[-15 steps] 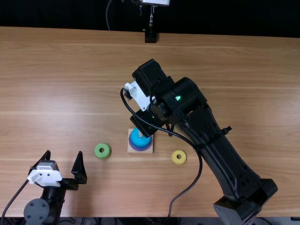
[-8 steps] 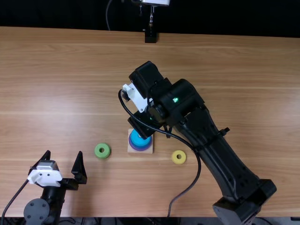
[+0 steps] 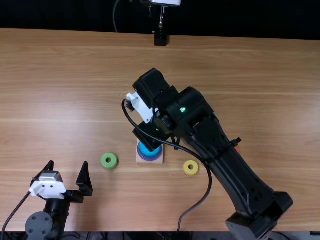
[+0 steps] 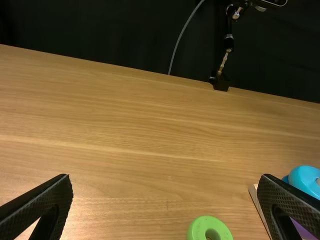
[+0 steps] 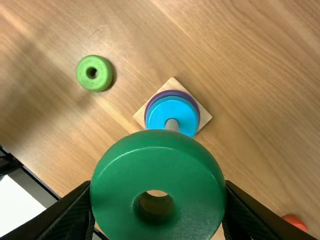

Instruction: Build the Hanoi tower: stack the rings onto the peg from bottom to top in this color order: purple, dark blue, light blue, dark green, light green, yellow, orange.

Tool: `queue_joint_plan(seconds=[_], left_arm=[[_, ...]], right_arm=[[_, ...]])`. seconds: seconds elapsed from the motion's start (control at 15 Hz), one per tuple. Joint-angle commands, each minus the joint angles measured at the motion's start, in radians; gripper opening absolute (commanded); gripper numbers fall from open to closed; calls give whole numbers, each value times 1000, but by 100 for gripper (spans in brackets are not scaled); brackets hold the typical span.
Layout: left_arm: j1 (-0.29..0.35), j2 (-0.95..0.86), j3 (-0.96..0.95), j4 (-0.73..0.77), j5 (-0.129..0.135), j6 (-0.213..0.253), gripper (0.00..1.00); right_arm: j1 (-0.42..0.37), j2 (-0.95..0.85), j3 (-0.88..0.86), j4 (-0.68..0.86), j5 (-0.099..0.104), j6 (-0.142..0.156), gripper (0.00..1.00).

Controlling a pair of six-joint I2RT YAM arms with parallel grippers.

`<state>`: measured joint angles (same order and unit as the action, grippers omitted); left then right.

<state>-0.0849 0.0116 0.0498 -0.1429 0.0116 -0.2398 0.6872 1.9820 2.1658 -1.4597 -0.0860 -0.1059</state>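
Gripping the dark green ring [image 5: 155, 160] in the right pincer [image 5: 158, 186] near the peg [image 5: 171, 124], likely to snag and tilt if lowered off-centre, with the right arm [image 3: 220, 150] looming over the stack [image 3: 151, 151], light green ring [image 3: 109, 166] to its left, yellow ring [image 3: 190, 172] right, and spread-open left pincer [image 3: 68, 162] at near left.

LIGHTING: bright — pale glare on wooden table [image 3: 65, 120], top view | BACKDROP [image 3: 240, 20]: near-black | SHADOW: soft, beside light green ring [image 5: 103, 74], right wrist view | HIGHLIGHT: thin arc — dark green ring [image 5: 160, 165]
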Motion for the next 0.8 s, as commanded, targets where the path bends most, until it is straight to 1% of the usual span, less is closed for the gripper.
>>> queue_joint_plan(seconds=[0.0,0.2,0.73], left_arm=[[4,-12,-50,-14,20,8,100],[4,-12,-50,-14,20,8,100],[4,-12,-50,-14,20,8,100]], right_arm=[[8,-31,-29,-1,-4,5,0],[8,-31,-60,1,-6,3,0],[-2,-25,-52,14,-8,1,0]])
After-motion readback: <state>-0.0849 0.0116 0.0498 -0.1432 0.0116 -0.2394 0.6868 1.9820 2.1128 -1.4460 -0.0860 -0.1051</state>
